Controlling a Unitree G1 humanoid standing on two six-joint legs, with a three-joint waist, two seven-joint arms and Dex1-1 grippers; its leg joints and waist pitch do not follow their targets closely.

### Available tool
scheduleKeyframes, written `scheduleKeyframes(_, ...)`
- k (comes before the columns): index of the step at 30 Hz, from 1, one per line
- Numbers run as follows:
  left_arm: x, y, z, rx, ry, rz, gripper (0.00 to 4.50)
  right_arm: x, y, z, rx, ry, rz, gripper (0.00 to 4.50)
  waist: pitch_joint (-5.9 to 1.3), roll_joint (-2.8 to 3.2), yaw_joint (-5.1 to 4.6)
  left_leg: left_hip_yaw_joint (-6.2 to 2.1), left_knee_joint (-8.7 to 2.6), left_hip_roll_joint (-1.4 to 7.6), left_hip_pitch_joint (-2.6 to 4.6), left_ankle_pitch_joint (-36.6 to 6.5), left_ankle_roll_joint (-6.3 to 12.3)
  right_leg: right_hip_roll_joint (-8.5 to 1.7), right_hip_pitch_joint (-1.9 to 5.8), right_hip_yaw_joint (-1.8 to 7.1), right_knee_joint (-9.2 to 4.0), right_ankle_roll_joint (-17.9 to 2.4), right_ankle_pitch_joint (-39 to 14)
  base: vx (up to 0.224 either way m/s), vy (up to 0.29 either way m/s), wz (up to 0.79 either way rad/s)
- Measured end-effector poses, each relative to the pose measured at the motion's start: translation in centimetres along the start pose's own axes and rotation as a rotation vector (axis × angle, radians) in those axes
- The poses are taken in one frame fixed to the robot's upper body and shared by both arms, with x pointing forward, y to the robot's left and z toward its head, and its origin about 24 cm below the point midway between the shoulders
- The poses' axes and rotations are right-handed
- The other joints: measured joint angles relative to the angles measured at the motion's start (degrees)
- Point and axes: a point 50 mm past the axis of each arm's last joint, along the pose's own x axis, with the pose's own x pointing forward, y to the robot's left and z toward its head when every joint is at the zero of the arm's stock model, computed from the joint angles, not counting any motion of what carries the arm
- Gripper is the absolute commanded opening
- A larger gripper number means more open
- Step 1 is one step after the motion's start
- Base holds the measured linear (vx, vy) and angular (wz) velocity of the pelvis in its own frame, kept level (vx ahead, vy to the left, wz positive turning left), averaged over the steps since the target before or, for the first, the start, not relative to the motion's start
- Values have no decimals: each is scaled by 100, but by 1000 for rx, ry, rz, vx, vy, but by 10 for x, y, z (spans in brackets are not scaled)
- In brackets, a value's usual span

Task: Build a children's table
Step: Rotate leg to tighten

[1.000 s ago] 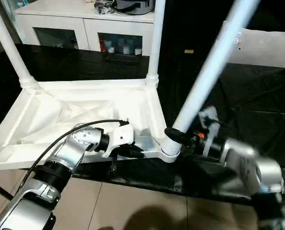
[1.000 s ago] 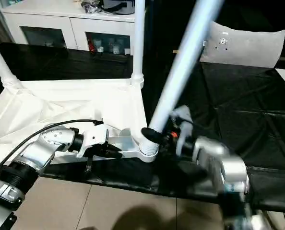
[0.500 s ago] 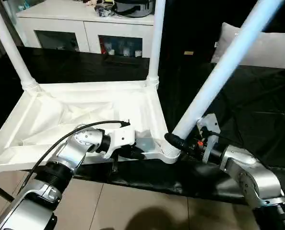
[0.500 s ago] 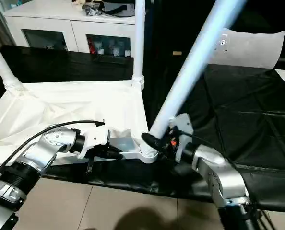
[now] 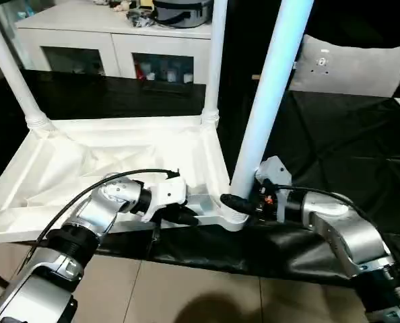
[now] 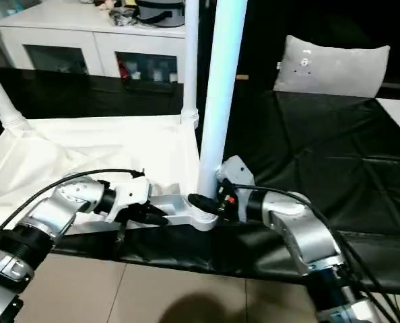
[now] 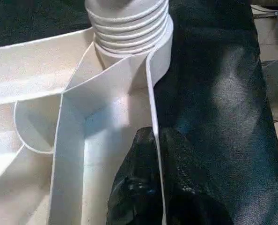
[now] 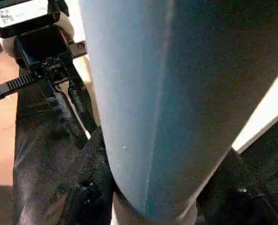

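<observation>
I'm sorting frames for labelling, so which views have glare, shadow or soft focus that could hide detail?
Left eye view: glare streaks on the black sheet, a dark shadow on the floor below. Right wrist view: the leg looms close, shaded blue-grey, with a bright blown-out strip at one side. Left wrist view: the corner socket is fairly crisp, while the dark foreground is murky.

No text I can read anywhere.

The one thing that looks like print is a white label (image 8: 18,12) on the body of my left pincer (image 8: 59,89), seen from my right wrist: it carries dark marks, but they are too small and blurred for me to make out a single letter or number. The table top (image 5: 119,161), its legs (image 5: 271,94) and the cabinet (image 5: 112,40) behind bear no lettering, brand or sign that I can see.
</observation>
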Motion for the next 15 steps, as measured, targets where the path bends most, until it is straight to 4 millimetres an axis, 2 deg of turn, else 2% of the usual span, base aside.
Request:
scheduleKeyframes(3, -2, 0, -2, -29, -6, 20, 0, 4, 1, -1, 28, -11, -33, 188, 11, 23, -91, -65, -4, 11, 14, -10, -16, -5, 47, -102, -82, 0, 0, 0, 0, 0)
scheduleKeyframes(6, 0, -2, -4, -102, -23, 82, 0, 15, 0, 1, 83, -46, -127, 188, 57, 93, -237, -120, -5, 49, 63, -20, -30, -12, 186, -246, -197, 0, 0, 0, 0, 0)
scheduleKeyframes(7, 1, -1, -4, -133, -23, 116, 0, 19, 0, 2, 103, -61, -178, 188, 83, 120, -250, -132, -4, 72, 25, -22, -32, -9, 245, -233, -79, 13, -54, -73, -6, 2)
scheduleKeyframes(8, 2, 0, -2, -149, -21, 136, 0, 21, -1, 2, 114, -67, -212, 188, 109, 127, -231, -115, 2, 48, 20, -22, -32, -17, 175, -111, 170, 11, -298, -73, -6, 2)
scheduleKeyframes(9, 6, 0, -1, -171, -23, 163, 0, 24, -4, 2, 135, -73, -253, 188, 109, 21, -215, -47, 3, 1, 73, -21, -34, -31, 100, 38, 325, 4, -405, -67, -41, 9)
scheduleKeyframes(10, 10, -1, 1, -204, -34, 214, 0, 28, -9, 4, 160, -80, -307, 188, 98, -121, -224, -61, 26, -85, 143, -33, -55, -39, 17, 156, 439, 19, -395, 19, -77, 12)
scheduleKeyframes(11, 15, -1, 4, -217, -42, 239, 0, 29, -13, 5, 170, -83, -338, 188, 125, -144, -240, -55, 229, -99, 145, -183, -106, -62, -16, 86, 416, 19, -400, 19, -77, 12)
scheduleKeyframes(12, 16, -1, 7, -220, -51, 254, 0, 32, -16, 9, 168, -86, -352, 188, 149, -34, -228, -124, 434, -89, 168, -366, -45, -86, -36, -47, 390, 19, -400, 22, -23, -32)
scheduleKeyframes(13, 17, -1, 11, -225, -64, 268, 0, 33, -20, 13, 170, -96, -382, 188, 125, 144, -295, -276, 408, -45, 110, -466, -88, -145, 16, -306, 300, 23, -400, 72, 101, -51)
scheduleKeyframes(14, 21, -3, 14, -232, -74, 271, 0, 34, -22, 15, 169, -99, -404, 188, 112, 166, -355, -308, 368, -35, 48, -454, -103, -139, -1, -365, 204, 24, -399, 72, 101, -51)
scheduleKeyframes(15, 25, -4, 17, -241, -84, 286, 0, 36, -24, 16, 175, -99, -421, 188, 106, 150, -417, -310, 315, -29, 23, -422, -105, -118, -10, -366, 135, 10, -387, 73, 87, -11)
